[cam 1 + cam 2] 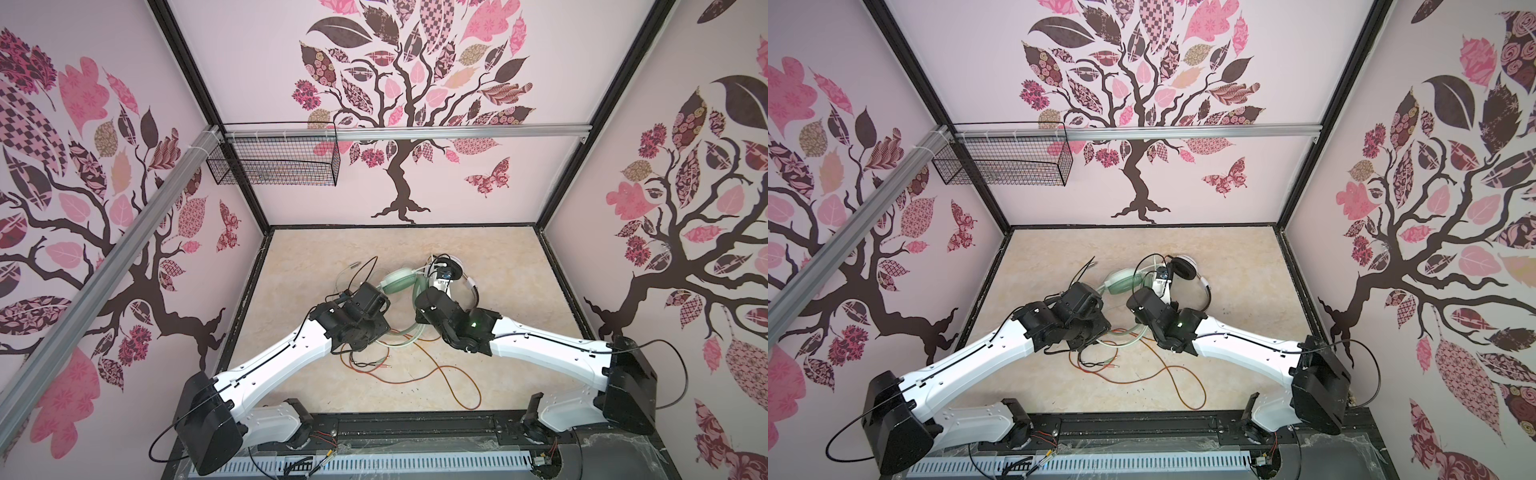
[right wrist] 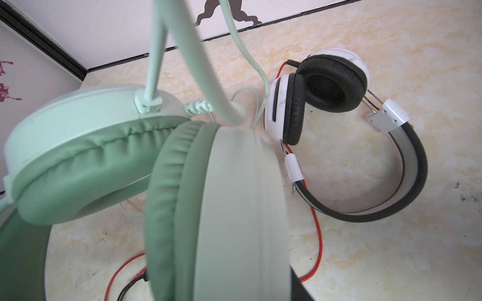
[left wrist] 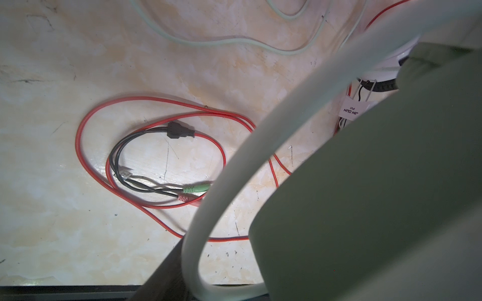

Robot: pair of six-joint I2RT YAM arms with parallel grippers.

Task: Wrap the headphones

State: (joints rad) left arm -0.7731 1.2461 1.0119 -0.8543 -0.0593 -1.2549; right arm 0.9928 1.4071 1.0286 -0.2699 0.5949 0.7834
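**Colour key, my workspace**
The mint-green headset [image 2: 78,146] has pale shells and darker green pads. Beside it lies a white-and-black headset [image 2: 331,80]; beneath it, an orange-red cable [image 3: 146,98], a pale green cable [image 3: 229,39] and the cream marbled table [image 3: 65,65]. My arms [image 1: 270,357] are white with black joints.

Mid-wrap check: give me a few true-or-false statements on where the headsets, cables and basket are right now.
1. The white-and-black headset lies on the table. True.
2. The orange-red cable is wound around its headset. False: it lies in loose loops on the table.
3. The wire basket stands on the table. False: it hangs from the rail at the back wall.
4. In both top views the mint-green headset is left of the white-and-black one. True.
5. A green plug lies beside a pink plug. True.
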